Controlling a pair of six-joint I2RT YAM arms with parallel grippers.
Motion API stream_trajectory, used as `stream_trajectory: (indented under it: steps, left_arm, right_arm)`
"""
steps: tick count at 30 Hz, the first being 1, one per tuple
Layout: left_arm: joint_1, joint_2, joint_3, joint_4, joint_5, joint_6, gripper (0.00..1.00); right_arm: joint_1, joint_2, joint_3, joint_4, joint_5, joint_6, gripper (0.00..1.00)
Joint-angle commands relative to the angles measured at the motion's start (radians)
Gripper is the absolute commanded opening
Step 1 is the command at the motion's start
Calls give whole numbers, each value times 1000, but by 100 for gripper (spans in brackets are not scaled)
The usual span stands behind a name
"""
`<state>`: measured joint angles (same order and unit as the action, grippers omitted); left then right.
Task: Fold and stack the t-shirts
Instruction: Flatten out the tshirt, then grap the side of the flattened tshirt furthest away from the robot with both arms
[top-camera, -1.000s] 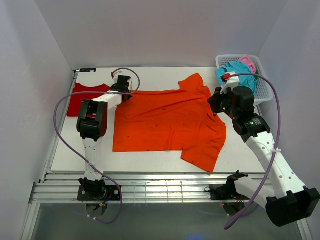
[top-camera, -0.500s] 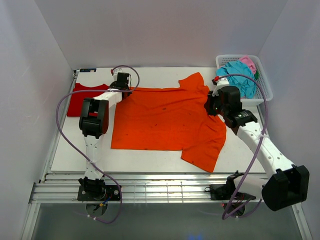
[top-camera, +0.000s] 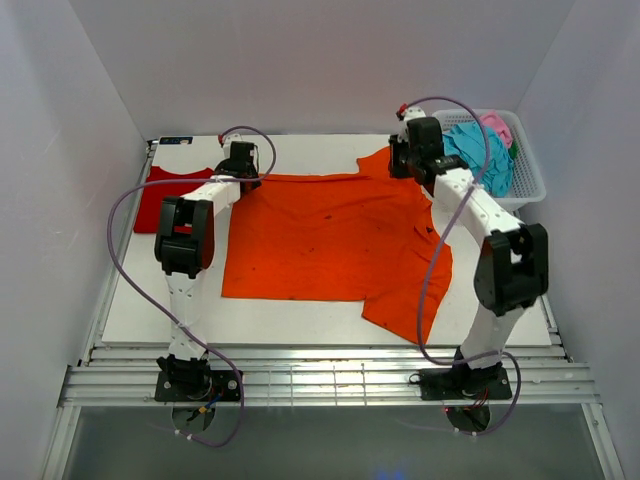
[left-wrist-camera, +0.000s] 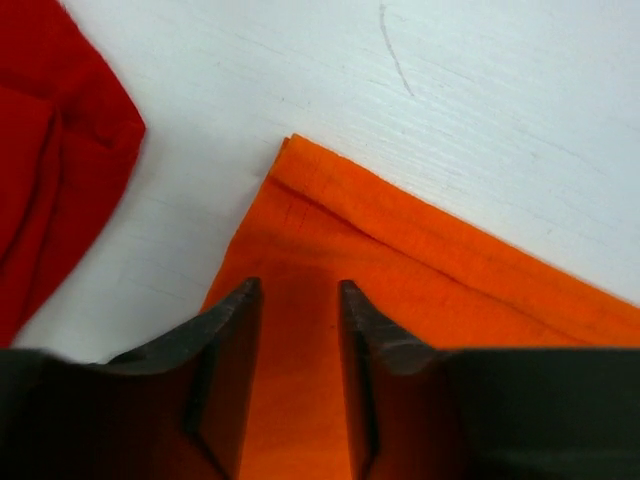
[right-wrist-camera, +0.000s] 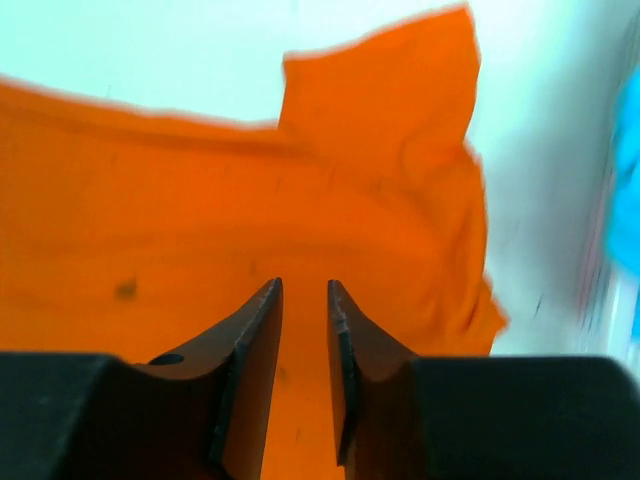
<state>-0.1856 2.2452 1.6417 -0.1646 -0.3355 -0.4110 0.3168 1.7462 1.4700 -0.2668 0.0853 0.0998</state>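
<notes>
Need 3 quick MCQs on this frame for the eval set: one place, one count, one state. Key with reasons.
1. Where does the red t-shirt lie?
A. in the basket
B. at the left edge of the table
C. under the orange shirt

2. How many shirt colours show in the basket?
A. three
B. one
C. four

3. The orange t-shirt is:
A. folded into a square
B. hanging from a tool
C. spread flat on the table

Key:
1 B: the top view shows it on the table's left side, beside the orange one.
2 A: a teal shirt, a pink shirt and a bit of a green shirt show.
3 C: the body and both sleeves lie open on the surface.
</notes>
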Motion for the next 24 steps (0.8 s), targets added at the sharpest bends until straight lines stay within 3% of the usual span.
stream_trajectory:
  steps: [1, 3, 8, 24]
  left_arm:
    - [6, -96, 46, -9, -16, 26, 63]
    - [9, -90, 55, -10, -22, 31, 71]
    - [12, -72, 67, -9, -28, 38, 72]
    - [20, 37, 194, -1, -5, 61, 69]
  right_arm:
    - [-35, 207, 237, -57, 13, -29, 32]
    - [-54, 303, 422, -118, 13, -38, 36]
    - [-103, 604, 777, -248, -12, -37, 45]
    - [-203, 789, 816, -103, -145, 1, 47]
